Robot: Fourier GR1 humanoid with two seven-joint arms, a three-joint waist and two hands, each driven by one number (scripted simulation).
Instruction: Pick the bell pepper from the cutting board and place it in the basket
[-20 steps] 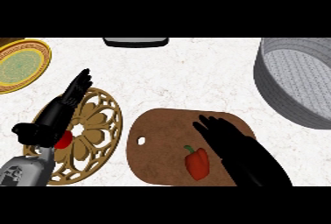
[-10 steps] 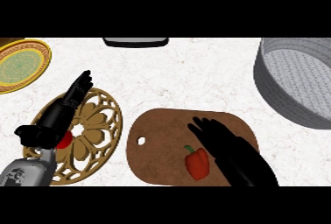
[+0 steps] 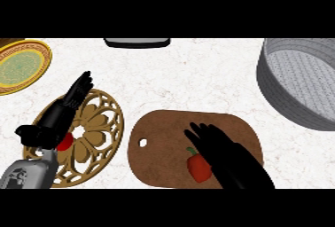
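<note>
on the brown cutting board (image 3: 163,133), near its lower edge: red bell pepper (image 3: 199,168), just left of the right hand (image 3: 229,155). released, fingers straight over the board, beside the pepper and not curled round it. left hand (image 3: 59,117) likewise open, stretched across the wooden trivet (image 3: 98,128) at left. grey basket (image 3: 282,99) upper right, well apart.
</note>
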